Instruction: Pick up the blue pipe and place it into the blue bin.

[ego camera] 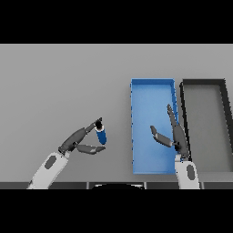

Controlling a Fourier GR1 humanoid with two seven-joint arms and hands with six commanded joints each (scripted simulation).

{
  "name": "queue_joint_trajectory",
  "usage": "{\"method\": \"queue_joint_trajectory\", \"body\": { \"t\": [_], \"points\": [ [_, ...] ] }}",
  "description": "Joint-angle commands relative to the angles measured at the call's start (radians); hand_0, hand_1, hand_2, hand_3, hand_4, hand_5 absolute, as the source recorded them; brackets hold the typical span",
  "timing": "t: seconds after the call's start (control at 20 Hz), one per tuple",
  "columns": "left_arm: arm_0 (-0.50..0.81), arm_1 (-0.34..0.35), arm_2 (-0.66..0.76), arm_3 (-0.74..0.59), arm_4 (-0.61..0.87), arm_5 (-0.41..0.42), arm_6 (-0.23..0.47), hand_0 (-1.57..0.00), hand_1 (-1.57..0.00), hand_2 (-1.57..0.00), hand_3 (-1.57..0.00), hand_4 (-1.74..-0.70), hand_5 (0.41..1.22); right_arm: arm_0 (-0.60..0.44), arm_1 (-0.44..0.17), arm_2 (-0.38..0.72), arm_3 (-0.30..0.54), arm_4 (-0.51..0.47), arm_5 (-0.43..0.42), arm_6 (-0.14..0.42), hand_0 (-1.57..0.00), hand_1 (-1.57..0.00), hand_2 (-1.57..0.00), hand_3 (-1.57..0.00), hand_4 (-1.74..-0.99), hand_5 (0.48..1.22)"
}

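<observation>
The blue pipe [101,134] is a short blue cylinder with a dark top end, standing nearly upright just left of the blue bin [141,91]. My left hand [78,140] reaches in from the lower left; its fingers touch the pipe's top and its thumb lies below the pipe's base, but the hand is still open, not gripping the pipe yet. My right hand [176,136] hovers over the right side of the blue bin, open, fingers straight and thumb spread to the left, holding nothing.
A black bin [224,86] with a grey floor stands right of the blue bin, their long sides almost touching. Bare grey table stretches to the left and behind.
</observation>
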Motion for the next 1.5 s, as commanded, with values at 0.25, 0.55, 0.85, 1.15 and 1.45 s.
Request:
{"method": "queue_joint_trajectory", "body": {
  "t": [0.25, 0.55, 0.85, 1.15, 1.45],
  "points": [
    [-0.058, -0.071, -0.028, 0.108, -0.074, 0.036, -0.014, 0.00, 0.00, 0.00, 0.00, -1.06, 0.425, 0.007, -0.014, -0.012, -0.012, -0.014, 0.008, -0.012, 0.00, 0.00, 0.00, 0.00, -1.222, 0.642],
    [-0.089, -0.153, -0.018, 0.160, -0.036, 0.033, -0.043, 0.00, 0.00, -0.05, -0.04, -1.14, 0.502, 0.021, -0.005, -0.002, -0.016, 0.009, -0.006, -0.028, 0.00, 0.00, 0.00, 0.00, -1.210, 0.653],
    [-0.068, -0.210, 0.000, 0.178, 0.028, 0.025, -0.059, -0.80, -0.92, -1.01, -1.03, -1.50, 0.972, 0.021, -0.007, -0.009, -0.017, -0.006, -0.001, -0.033, 0.00, 0.00, 0.00, 0.00, -1.224, 0.658],
    [-0.060, -0.220, -0.032, 0.134, -0.020, 0.068, -0.102, -1.37, -1.40, -1.42, -1.42, -1.50, 1.156, -0.001, 0.003, -0.006, 0.004, -0.014, 0.007, -0.007, 0.00, 0.00, 0.00, 0.00, -1.221, 0.638],
    [-0.080, -0.243, -0.006, 0.055, -0.015, 0.074, -0.132, -1.52, -1.53, -1.53, -1.53, -1.47, 1.204, -0.009, -0.005, -0.020, 0.012, -0.022, 0.005, -0.007, 0.00, 0.00, 0.00, 0.00, -1.226, 0.636]
  ]
}}
